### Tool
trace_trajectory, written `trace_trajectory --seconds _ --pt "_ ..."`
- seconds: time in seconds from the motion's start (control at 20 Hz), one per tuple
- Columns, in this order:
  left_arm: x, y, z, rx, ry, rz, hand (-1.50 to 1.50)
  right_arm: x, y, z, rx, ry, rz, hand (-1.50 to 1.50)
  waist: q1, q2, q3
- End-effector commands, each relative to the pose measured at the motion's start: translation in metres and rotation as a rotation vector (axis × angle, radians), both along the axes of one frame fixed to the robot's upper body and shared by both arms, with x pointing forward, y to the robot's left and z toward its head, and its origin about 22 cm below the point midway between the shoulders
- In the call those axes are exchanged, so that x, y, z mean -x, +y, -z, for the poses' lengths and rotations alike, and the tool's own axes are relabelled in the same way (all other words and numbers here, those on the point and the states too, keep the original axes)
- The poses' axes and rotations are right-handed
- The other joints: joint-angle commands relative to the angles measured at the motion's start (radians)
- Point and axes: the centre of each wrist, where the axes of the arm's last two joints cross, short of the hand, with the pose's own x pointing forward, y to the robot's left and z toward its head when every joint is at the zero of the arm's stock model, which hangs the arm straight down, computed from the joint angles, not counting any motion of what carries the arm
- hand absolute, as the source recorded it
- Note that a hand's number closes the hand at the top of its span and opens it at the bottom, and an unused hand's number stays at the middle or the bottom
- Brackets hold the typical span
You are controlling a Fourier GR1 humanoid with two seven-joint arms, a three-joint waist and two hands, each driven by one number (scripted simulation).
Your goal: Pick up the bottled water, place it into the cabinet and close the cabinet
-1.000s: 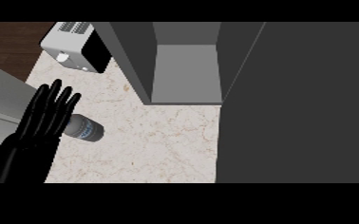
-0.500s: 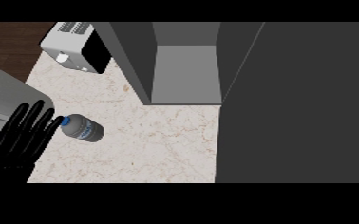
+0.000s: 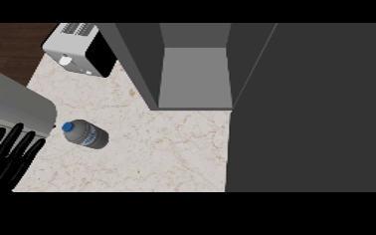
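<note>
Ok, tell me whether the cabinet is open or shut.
Open: the cabinet shows its bare inside, door swung aside; the bottle sits outside it.

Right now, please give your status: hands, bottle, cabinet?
Left hand open, beside bottle, not holding. Right hand out of view. Cabinet open, nothing blocking.

A pale cream counter top (image 3: 161,149), veined with faint brown marbling, is seen beside a strip of dark brown wood-grain floor (image 3: 22,50). A grey bottled water (image 3: 85,134) is marked by a bright blue cap and a blue-tinted label. The cabinet (image 3: 192,74) is shown in mid grey inside, its open door (image 3: 301,109) in darker charcoal. A white toaster (image 3: 77,50) is faced with a black side panel. The left hand (image 3: 16,154) is rendered in glossy black, and a brushed grey surface (image 3: 22,104) is seen at the left edge.
</note>
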Motion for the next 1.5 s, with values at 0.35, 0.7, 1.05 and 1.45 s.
trace_trajectory --seconds 0.35,0.7,1.05,1.45 --pt "-0.004 0.024 0.016 -0.005 -0.050 -0.038 -1.50 0.003 0.005 0.023 0.021 0.002 -0.019 -1.50 -0.001 0.001 0.000" --pt "-0.021 0.034 0.048 -0.002 -0.014 -0.120 -1.50 0.018 0.002 -0.001 0.007 -0.019 -0.015 -1.50 -0.006 0.001 0.000" --pt "-0.036 0.073 0.056 -0.064 -0.039 -0.103 -1.50 0.012 -0.009 0.016 0.027 -0.040 -0.031 -1.50 -0.005 0.001 0.000" --pt "-0.074 0.074 0.093 -0.105 0.011 -0.098 -1.50 0.005 -0.003 0.023 0.013 -0.043 -0.029 -1.50 -0.006 0.002 0.000"
